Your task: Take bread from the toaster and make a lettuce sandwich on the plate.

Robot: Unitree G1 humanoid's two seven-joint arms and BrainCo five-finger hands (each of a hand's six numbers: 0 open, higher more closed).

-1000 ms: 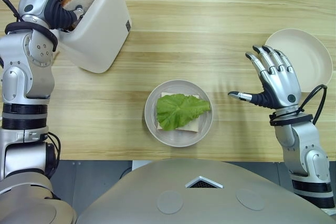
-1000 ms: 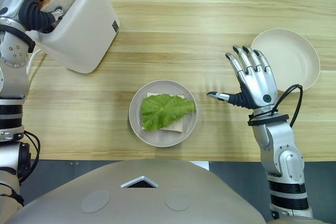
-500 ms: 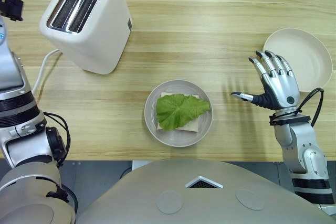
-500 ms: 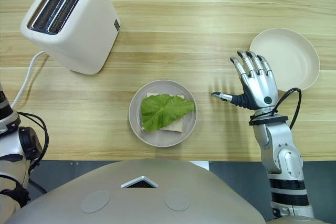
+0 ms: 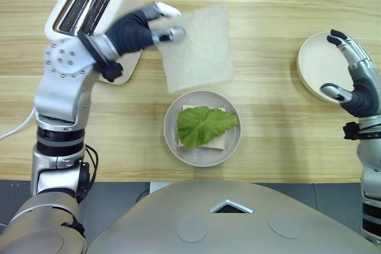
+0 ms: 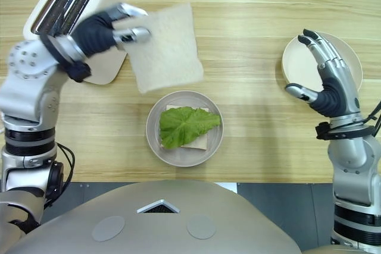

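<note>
Left hand [image 5: 134,31] pinches a white bread slice [image 5: 199,46] by its edge, flat in the air between toaster [image 5: 89,4] and plate [image 5: 169,135], seemingly ready to cap the lettuce leaf [image 5: 205,124]. Right hand [image 5: 357,84] waits open and empty, well aside.

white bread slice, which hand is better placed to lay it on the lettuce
Left: the left hand holds the square white bread slice close to the green lettuce leaf; the empty right hand sits far off.
</note>
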